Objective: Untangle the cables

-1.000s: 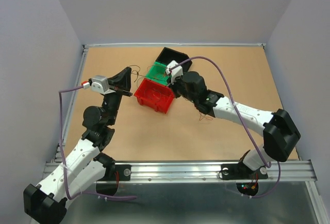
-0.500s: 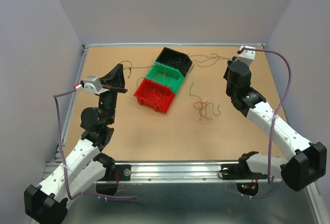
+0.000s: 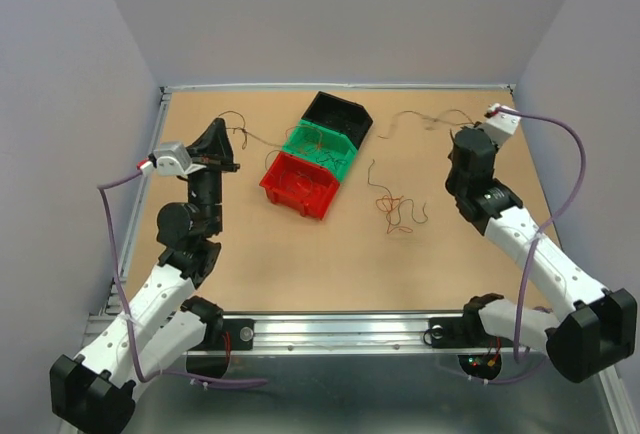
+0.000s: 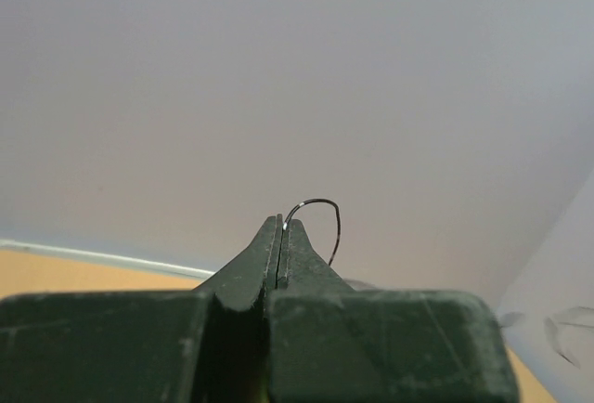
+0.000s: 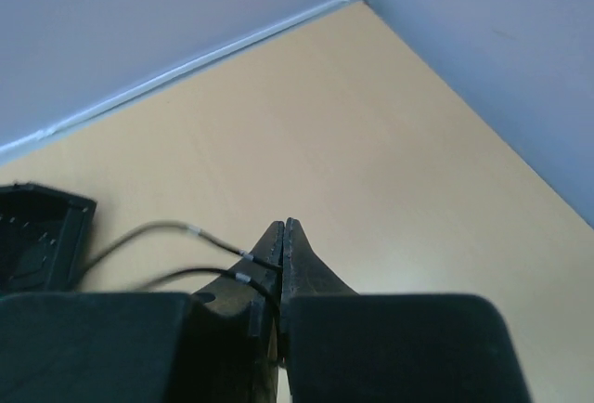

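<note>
The cables are hair-thin wires in separate parts. A loose red, orange and dark tangle (image 3: 395,204) lies on the table right of the bins. My left gripper (image 3: 220,130), raised at the far left, is shut on a dark wire (image 3: 241,130); in the left wrist view its tips (image 4: 281,223) pinch a curl of that wire (image 4: 321,203). My right gripper (image 3: 468,134), at the far right, is shut on a dark wire (image 3: 425,116) that trails left toward the black bin. In the right wrist view two strands (image 5: 186,229) enter its closed tips (image 5: 283,227).
Three bins stand joined in a diagonal row at centre back: black (image 3: 350,115), green (image 3: 338,155) with a few thin wires inside, and red (image 3: 300,186). The black bin's corner (image 5: 37,227) shows in the right wrist view. Walls enclose the table on the left, back and right.
My right gripper has swung from the bins out to the far right, drawing a dark wire with it. My left gripper has shifted a little left with its wire.
</note>
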Robot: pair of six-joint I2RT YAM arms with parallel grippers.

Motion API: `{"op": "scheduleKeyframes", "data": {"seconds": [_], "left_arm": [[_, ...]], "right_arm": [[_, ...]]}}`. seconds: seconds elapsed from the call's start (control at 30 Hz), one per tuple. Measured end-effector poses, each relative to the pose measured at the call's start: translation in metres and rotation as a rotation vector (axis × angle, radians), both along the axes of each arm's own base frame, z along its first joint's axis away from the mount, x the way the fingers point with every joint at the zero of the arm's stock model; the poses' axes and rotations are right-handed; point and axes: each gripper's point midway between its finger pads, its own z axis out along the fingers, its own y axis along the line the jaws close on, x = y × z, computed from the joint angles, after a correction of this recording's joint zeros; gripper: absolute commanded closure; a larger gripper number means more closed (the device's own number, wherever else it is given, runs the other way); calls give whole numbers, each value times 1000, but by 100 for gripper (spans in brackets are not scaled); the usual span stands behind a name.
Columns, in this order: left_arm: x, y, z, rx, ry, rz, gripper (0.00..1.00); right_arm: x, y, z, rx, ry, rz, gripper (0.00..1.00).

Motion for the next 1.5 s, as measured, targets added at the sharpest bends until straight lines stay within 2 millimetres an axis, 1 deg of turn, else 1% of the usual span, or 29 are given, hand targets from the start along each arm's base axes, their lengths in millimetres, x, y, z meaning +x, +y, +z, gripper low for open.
{"op": "scheduleKeyframes", "data": {"seconds": [0.03,0.07,0.17,0.2,0.27,0.33,0.37,0.47,0.53,0.57,0.6,0.63,0.67,0.73,0.83,0.9,1.0,1.07,1.13,1.17,1.2,1.27,1.3,1.33,1.37,1.5], "left_arm": [[3,6,0,-9,8,28,100],[9,17,0,-21,23,79,100],[21,50,-1,-56,54,198,100],[23,59,-1,-66,58,225,100],[26,73,-2,-88,69,262,100],[28,78,-3,-102,75,271,100],[29,78,-3,-105,78,271,100],[30,72,-2,-97,74,235,100],[26,68,2,-92,53,206,100],[21,67,6,-91,35,193,100],[18,67,8,-92,25,187,100],[13,66,13,-94,5,178,100],[8,67,19,-98,-15,173,100],[-3,67,31,-107,-61,159,100],[-11,64,40,-104,-103,132,100],[-13,61,41,-98,-116,115,100],[-16,55,43,-82,-132,84,100],[-16,52,42,-72,-136,68,100],[-19,49,41,-61,-141,52,100],[-20,48,42,-59,-145,47,100],[-22,46,43,-51,-153,33,100],[-25,40,42,-31,-160,3,100],[-27,36,42,-20,-165,-14,100],[-30,31,43,-4,-177,-40,100],[-32,27,44,9,-186,-63,100],[-40,10,48,60,-222,-146,100]], "right_arm": [[-4,-8,0,11,-11,-35,99],[-13,-23,2,28,-34,-83,99],[-36,-51,11,73,-109,-183,99],[-49,-62,17,93,-150,-224,99],[-64,-73,29,129,-220,-269,99],[-76,-78,36,152,-267,-287,99],[-85,-81,41,167,-298,-290,99],[-91,-79,46,178,-322,-251,99],[-85,-70,51,174,-323,-179,99],[-82,-65,50,167,-315,-149,97],[-77,-59,49,158,-300,-111,89],[-72,-52,46,147,-282,-70,51],[-66,-46,42,137,-261,-34,33],[-54,-31,31,114,-209,45,11],[-43,-17,14,83,-136,121,3],[-42,-14,13,80,-128,142,2],[-44,-7,19,82,-146,193,2],[-47,3,28,86,-172,258,2],[-47,19,38,86,-201,360,2],[-48,33,44,82,-218,446,2],[-48,38,46,81,-225,474,2],[-49,73,52,75,-246,678,2],[-51,94,54,71,-257,796,2],[-51,105,54,70,-260,861,2],[-55,125,53,72,-266,980,2],[-64,159,47,79,-264,1196,2]]}}
